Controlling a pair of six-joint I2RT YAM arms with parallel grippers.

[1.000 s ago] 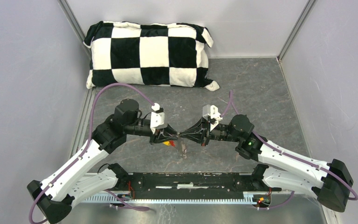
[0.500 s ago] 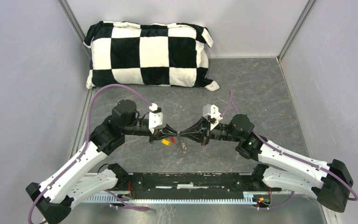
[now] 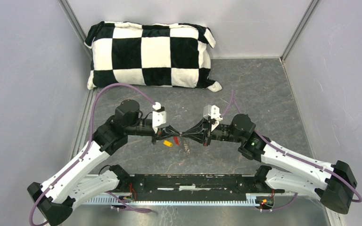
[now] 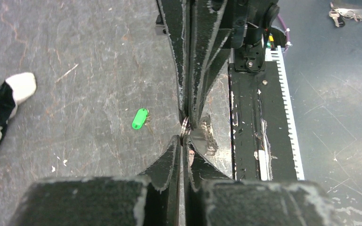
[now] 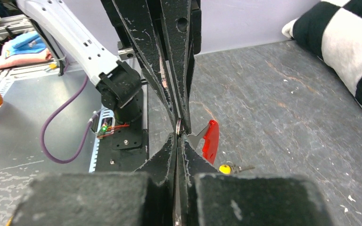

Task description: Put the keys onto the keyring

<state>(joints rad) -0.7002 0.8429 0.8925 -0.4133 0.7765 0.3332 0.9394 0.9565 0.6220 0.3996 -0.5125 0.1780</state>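
My left gripper [image 3: 176, 133] and right gripper [image 3: 189, 134] meet tip to tip above the table's middle. Both are shut on the keyring's thin metal ring, seen in the left wrist view [image 4: 185, 126] and the right wrist view [image 5: 179, 126]. The keyring's red tag [image 5: 210, 140] hangs just beside the right gripper [image 5: 177, 136]. The yellow-headed key [image 5: 225, 168] lies on the table below it, also in the top view [image 3: 168, 143]. The green-headed key [image 4: 140, 118] lies on the table right of the left gripper [image 4: 184, 140]. I cannot make it out in the top view.
A black-and-white checkered pillow [image 3: 151, 54] lies at the back against the wall. Grey walls close in both sides. The black base rail [image 3: 193, 186] runs along the near edge. The table surface [image 3: 259, 89] is scratched grey.
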